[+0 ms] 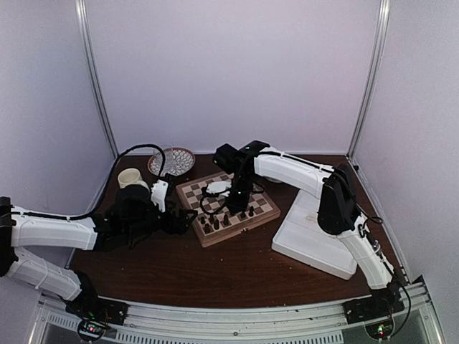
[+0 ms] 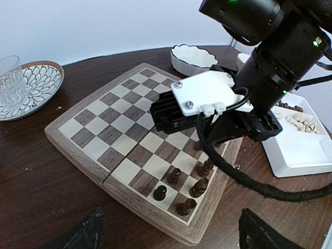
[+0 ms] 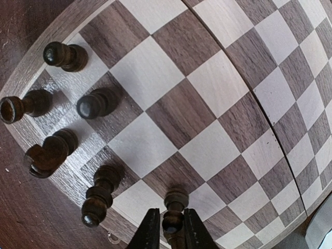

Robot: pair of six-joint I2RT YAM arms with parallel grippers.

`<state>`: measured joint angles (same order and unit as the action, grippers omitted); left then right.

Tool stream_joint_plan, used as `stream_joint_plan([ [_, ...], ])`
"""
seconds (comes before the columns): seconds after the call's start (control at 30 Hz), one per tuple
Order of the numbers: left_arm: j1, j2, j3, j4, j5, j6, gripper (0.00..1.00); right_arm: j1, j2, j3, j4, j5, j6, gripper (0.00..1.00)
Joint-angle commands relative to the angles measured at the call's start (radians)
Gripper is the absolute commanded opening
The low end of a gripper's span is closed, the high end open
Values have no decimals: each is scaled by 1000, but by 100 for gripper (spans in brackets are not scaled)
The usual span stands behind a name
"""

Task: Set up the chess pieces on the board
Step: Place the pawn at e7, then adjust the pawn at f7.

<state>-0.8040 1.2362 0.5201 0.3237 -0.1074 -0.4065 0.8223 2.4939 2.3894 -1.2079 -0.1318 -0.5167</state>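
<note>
Mid-tabletop, toward the far edge: the board (image 1: 192,195), set at an angle, most squares bare. Five dark pieces (image 3: 96,102) stand grouped at one corner, in the two rows along the board edge nearest the arm bases.

Right gripper (image 3: 173,232) is down near that same edge. Its fingers (image 3: 151,231) sit tight against either side of a sixth dark piece (image 3: 175,201), which stands upright on a second-row square beside the group.

Left gripper (image 2: 174,233) hangs just off the board's near-left corner, jaws spread wide, nothing between them.

White tray (image 1: 315,244) lies toward the right edge of the tabletop, just beside the board. Pale pieces (image 2: 302,123) lie heaped in one of its compartments.

Patterned plate (image 2: 39,85) with a glass (image 2: 10,78) on it sits past the board's far-left corner, near the tabletop's far edge.
</note>
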Motion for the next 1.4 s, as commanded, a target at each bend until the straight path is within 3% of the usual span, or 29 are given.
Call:
stream_joint_plan([
  [0.0, 8, 7, 27, 28, 12, 9, 90, -5, -1, 28, 1, -5, 8, 21],
  [0.1, 8, 8, 27, 27, 13, 9, 90, -4, -6, 27, 10, 7, 15, 27],
  [0.4, 8, 4, 27, 28, 18, 12, 90, -5, -43, -6, 58, 17, 37, 27],
  [0.9, 8, 25, 85, -67, 15, 11, 88, -6, -303, -139, 184, 6, 170, 28],
  [1.13, 8, 113, 290, -353, 45, 7, 88, -6, -635, -565, 420, 110, 460, 30],
  [1.37, 8, 277, 633, -732, 78, 29, 84, -5, -966, -989, 557, 186, 659, 31],
])
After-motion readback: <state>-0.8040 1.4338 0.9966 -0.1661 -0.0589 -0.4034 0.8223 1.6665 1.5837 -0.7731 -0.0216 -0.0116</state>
